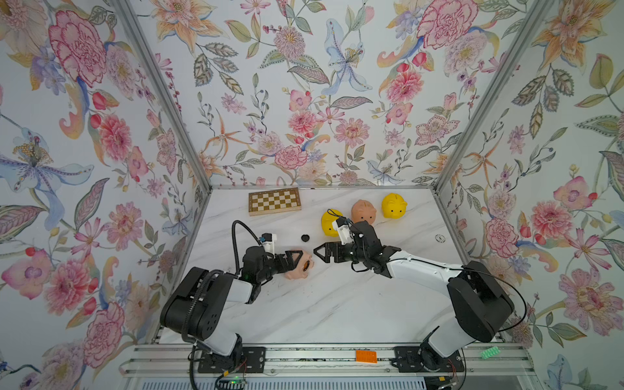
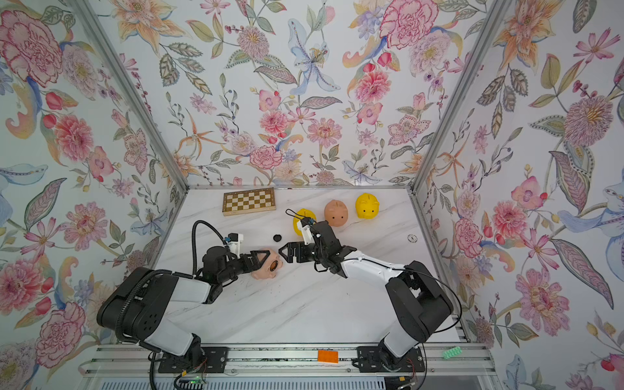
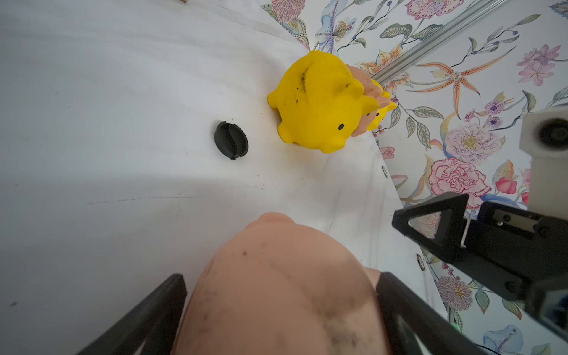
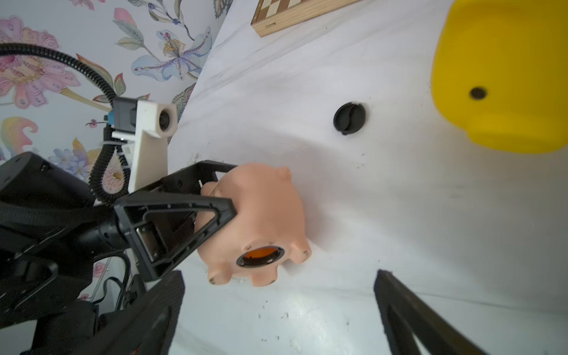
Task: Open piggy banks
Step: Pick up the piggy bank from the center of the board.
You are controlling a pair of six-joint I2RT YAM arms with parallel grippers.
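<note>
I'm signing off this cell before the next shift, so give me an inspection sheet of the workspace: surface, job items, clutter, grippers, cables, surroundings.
Surface: white marble-look table, dark specks.
Job's things: pink pig on its side, belly hole unplugged; loose black plug apart from it; nearer yellow pig; upright pink pig and upright yellow pig at the back.
Clutter: chessboard at the back; orange block and green piece on the front rail.
Grippers: left gripper, jaws open around the pink pig on its side; right gripper, jaws open, empty.
Cables: black conduit arches over the left arm; no snag seen.
Surroundings: floral walls, metal posts.
</note>
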